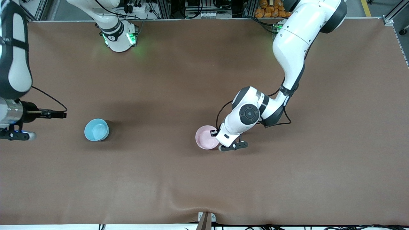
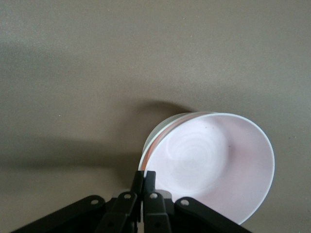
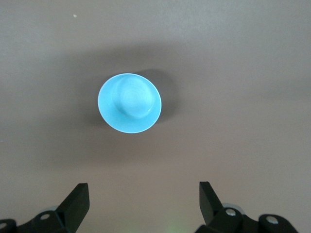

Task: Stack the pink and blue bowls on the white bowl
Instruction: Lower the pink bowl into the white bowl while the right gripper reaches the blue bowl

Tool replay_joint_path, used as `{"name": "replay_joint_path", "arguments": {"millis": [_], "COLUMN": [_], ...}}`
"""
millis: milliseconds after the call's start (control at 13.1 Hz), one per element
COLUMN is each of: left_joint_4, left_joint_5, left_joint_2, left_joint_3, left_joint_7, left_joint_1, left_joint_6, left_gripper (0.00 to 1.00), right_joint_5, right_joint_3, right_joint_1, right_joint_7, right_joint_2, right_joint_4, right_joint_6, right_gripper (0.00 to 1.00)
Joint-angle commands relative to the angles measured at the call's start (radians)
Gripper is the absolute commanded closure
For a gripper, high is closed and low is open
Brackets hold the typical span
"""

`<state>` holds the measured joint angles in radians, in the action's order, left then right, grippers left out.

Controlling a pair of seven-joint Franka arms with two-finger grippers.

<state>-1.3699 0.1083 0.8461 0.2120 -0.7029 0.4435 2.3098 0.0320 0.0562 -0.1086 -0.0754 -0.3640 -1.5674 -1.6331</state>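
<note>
My right gripper [image 3: 141,204] hangs high at the table's nine o'clock edge, jaws spread wide, empty. The blue bowl [image 1: 96,129] rests on the table [image 1: 191,179] beside it. At centre, my left gripper [image 2: 144,187] has its jaws clamped on the pink bowl's [image 1: 206,137] rim, a white bowl [image 2: 163,127] nested beneath.

Left arm: reaches from its base down to mid-table, wrist bent low.
Left gripper [image 2: 144,187]: fingers pinched together on the pink bowl's [image 2: 218,165] rim.
Right arm: moves at its own table end.
Right gripper [image 3: 143,204]: raised, fingers spread wide.
</note>
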Motion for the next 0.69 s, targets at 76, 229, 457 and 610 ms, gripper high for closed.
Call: {"name": "replay_joint_path", "arguments": {"millis": [76,229,457,610], "left_joint_4": [0.020,0.020,0.022,0.019], "left_joint_5": [0.001,-0.002,-0.001,-0.002], "left_joint_2": [0.013,0.008,-0.024,-0.054], "left_joint_3": [-0.005,-0.005,-0.005,-0.006], "left_joint_7": [0.010,0.008,-0.004,-0.004], "left_joint_1": [0.004,0.011,0.006,-0.002], "left_joint_6": [0.011,0.017,0.016,0.007], "left_gripper": [0.12,0.00,0.00,0.00], "right_joint_5": [-0.003,0.003,0.003,0.003], "right_joint_3": [-0.012,-0.013,-0.015,-0.015], "right_joint_1": [0.001,-0.002,0.009,0.001], "right_joint_7": [-0.014,-0.015,-0.015,-0.023], "right_joint_2": [-0.052,-0.079,-0.128,-0.174], "right_joint_4": [-0.061,-0.112,-0.135,-0.135], "right_joint_6": [-0.114,-0.192,-0.250,-0.298], "right_gripper": [0.00,0.00,0.00,0.00]}}
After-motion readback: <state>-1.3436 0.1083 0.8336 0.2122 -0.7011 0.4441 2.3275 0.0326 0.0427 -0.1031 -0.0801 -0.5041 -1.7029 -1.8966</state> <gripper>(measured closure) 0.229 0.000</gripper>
